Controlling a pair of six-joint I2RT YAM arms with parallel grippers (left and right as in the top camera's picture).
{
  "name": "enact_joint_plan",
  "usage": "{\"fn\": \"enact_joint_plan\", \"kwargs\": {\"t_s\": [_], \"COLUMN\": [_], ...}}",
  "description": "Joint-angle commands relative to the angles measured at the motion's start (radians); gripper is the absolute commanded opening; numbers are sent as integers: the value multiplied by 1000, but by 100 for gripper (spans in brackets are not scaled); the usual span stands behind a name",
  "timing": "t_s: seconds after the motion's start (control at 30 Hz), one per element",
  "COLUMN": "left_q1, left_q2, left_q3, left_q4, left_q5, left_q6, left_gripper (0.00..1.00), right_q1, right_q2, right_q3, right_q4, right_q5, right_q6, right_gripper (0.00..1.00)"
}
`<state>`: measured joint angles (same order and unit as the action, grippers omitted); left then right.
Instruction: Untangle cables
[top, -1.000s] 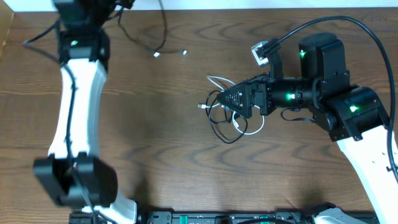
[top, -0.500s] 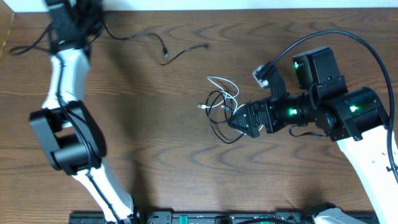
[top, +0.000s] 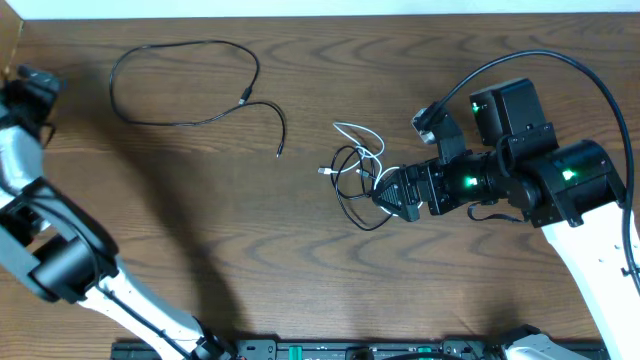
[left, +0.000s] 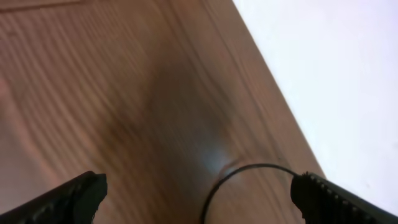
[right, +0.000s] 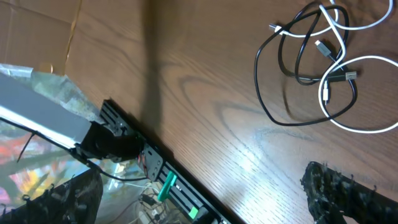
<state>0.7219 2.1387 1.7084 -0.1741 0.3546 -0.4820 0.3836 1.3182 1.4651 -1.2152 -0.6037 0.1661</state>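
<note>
One black cable lies alone in a wide loop at the table's back left; an arc of it shows between my left fingers. My left gripper is at the far left edge, open, holding nothing. A second black cable and a white cable lie looped through each other at mid-table, the black one and the white one at the upper right of the right wrist view. My right gripper hovers at the tangle's right side, open and empty.
The table's back edge runs beside my left gripper, with white floor beyond. A cardboard piece sits at the back left corner. A black equipment rail lines the front edge, also seen below my right gripper.
My left gripper opened and let go of the black cable, and the arm swung out to the far left. The cable dropped into a loop. My right gripper barely moved.
</note>
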Motion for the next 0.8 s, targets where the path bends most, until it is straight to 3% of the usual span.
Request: {"fn": "enact_joint_plan", "kwargs": {"t_s": [0.0, 0.07, 0.1, 0.17, 0.27, 0.4, 0.77], "left_q1": [-9, -40, -64, -127, -234, -396, -682], "left_q2": [-74, -74, -74, -71, -66, -66, -15], "left_q3": [20, 18, 15, 14, 10, 1, 1], "left_q4": [-67, -150, -188, -285, -439, -587, -666], "left_q5": [195, 240, 239, 198, 44, 7, -139], "left_q6": [37, 52, 71, 113, 112, 111, 111], "left_gripper": [100, 85, 66, 11, 8, 8, 8], "right_q1": [-2, -2, 2, 14, 40, 84, 161], "right_q2": [-11, -11, -11, -11, -11, -11, -11], "right_q3": [6, 5, 5, 5, 5, 5, 4], "right_q4": [-2, -3, -4, -4, -4, -4, -4], "right_q5": [7, 7, 7, 7, 8, 11, 45], "right_q6": [-18, -18, -18, -18, -18, -27, -34], "right_gripper": [99, 99, 99, 99, 99, 99, 99]}}
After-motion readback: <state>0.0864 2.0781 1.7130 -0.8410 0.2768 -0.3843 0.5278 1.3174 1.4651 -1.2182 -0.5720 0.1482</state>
